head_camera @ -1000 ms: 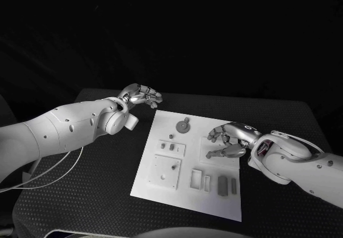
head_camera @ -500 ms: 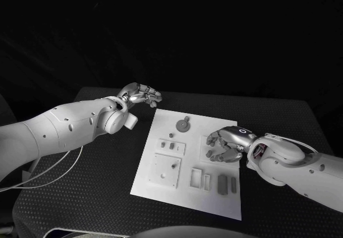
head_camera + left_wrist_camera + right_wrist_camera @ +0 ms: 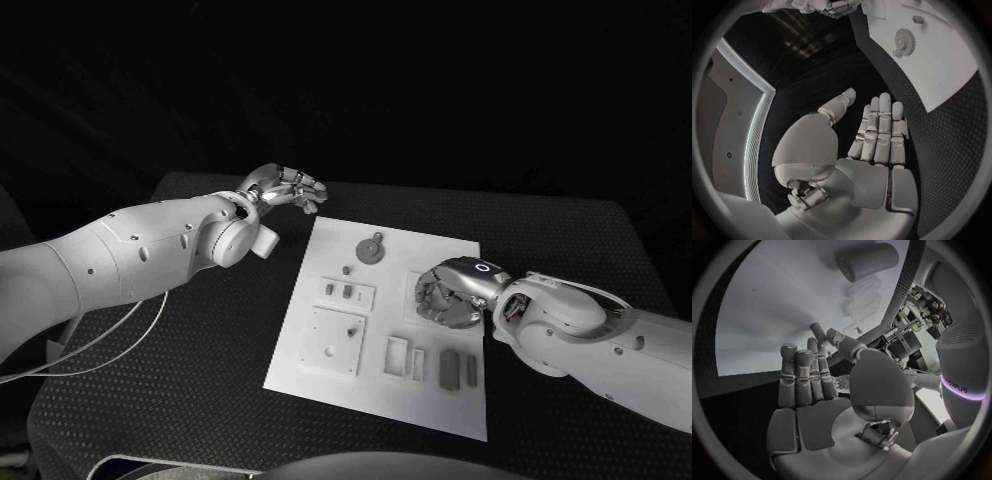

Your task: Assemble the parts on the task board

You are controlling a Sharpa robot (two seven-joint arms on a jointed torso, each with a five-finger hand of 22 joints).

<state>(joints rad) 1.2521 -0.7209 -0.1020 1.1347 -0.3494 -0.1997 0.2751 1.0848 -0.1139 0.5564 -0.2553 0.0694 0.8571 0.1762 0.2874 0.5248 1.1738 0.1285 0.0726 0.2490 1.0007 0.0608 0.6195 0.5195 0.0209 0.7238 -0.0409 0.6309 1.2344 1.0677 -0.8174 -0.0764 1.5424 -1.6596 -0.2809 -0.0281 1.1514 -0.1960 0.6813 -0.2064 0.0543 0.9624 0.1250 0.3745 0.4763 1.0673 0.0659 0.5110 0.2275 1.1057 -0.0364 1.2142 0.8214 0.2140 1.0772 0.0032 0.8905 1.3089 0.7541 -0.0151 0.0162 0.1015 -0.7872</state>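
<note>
Two silver robot hands, left (image 3: 284,188) and right (image 3: 450,297), fingers apart, empty, at flat white task board (image 3: 339,372).

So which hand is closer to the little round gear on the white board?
Right. The right hand hovers over the board beside the gear; the left hand sits off the board's far corner.

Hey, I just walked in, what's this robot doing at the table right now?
It is working on a white task board with small parts on it. The right hand is down over the board's right side; whether it holds a part cannot be told. The left hand hangs off the board's far left corner, fingers bent, holding nothing. A round gear part lies untouched near the far edge.
</note>
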